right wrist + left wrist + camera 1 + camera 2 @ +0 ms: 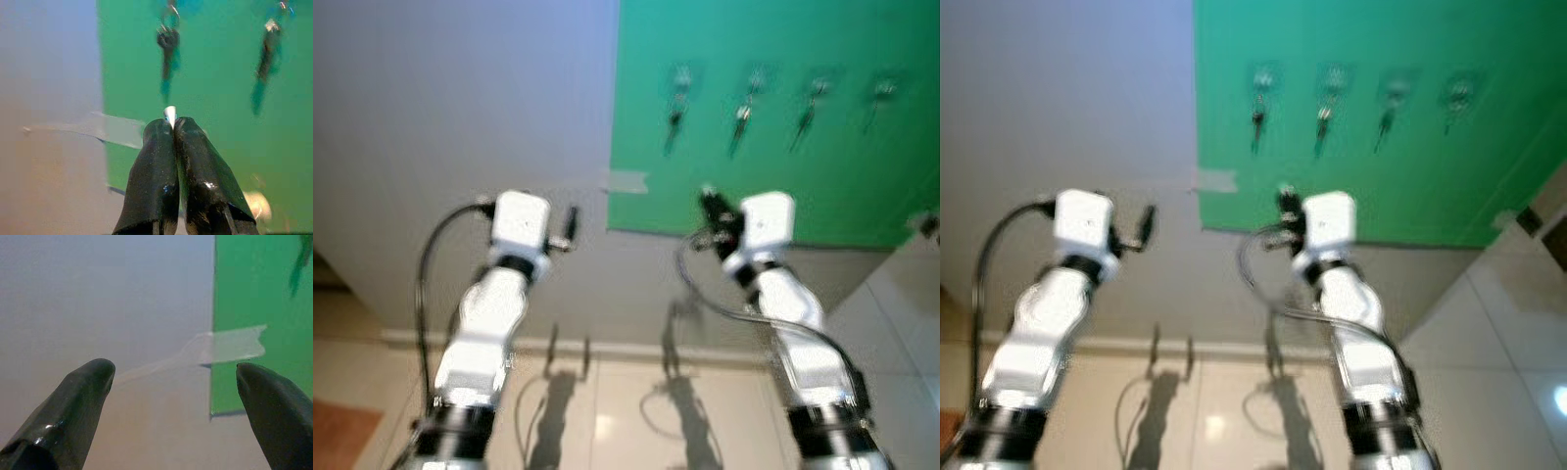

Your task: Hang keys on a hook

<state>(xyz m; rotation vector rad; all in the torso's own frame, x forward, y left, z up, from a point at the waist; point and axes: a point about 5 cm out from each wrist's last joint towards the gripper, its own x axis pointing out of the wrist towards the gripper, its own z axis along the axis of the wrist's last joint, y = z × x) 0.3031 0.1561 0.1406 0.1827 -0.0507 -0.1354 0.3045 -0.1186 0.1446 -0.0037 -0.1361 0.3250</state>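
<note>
A green board (822, 186) on the grey wall carries a row of small hooks (885, 90). Dark keys hang from the three hooks on my left, among them one key (167, 41) straight ahead in the right wrist view. My right gripper (171, 122) is raised below the row and shut, and the silver tip of a key (169, 113) pokes out between its fingers. The same gripper (710, 208) stands in front of the board's lower edge. My left gripper (173, 369) is open and empty, raised before the bare wall beside the board's left edge.
A strip of clear tape (626, 181) holds the board's left edge to the grey wall (460, 117). Below lie a skirting board and glossy pale floor tiles (626, 411). Both eye views are blurred.
</note>
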